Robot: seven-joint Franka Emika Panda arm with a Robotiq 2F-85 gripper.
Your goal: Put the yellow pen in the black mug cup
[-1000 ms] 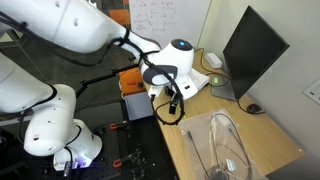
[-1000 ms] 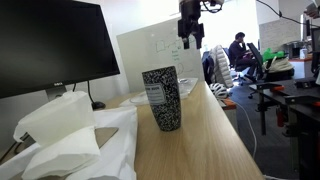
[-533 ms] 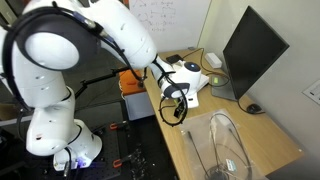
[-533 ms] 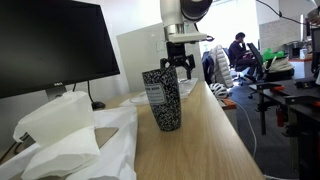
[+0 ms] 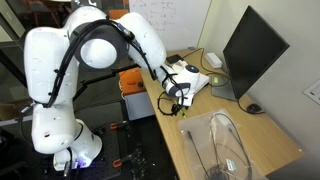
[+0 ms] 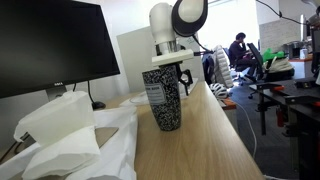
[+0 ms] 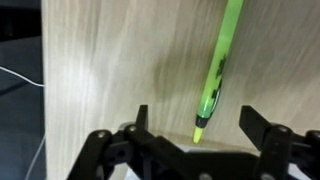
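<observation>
The yellow-green pen (image 7: 215, 75) lies flat on the wooden table in the wrist view, its tip pointing at the gripper. My gripper (image 7: 195, 118) is open and low over the table, with the pen's tip end between the two fingers, untouched. The black speckled mug cup (image 6: 165, 98) stands upright on the table in an exterior view, in front of the gripper (image 6: 180, 80). In an exterior view the gripper (image 5: 178, 100) is down at the table near its front edge. The pen is hidden in only one of the exterior views.
A dark monitor (image 5: 250, 55) stands at the back of the table and also shows in an exterior view (image 6: 50, 45). A white box-like device (image 5: 195, 78) sits beside the monitor. Clear plastic wrap (image 5: 225, 145) and crumpled white paper (image 6: 60, 125) lie on the table.
The arm has come down from well above the table to table level behind the mug. The gripper stayed open.
</observation>
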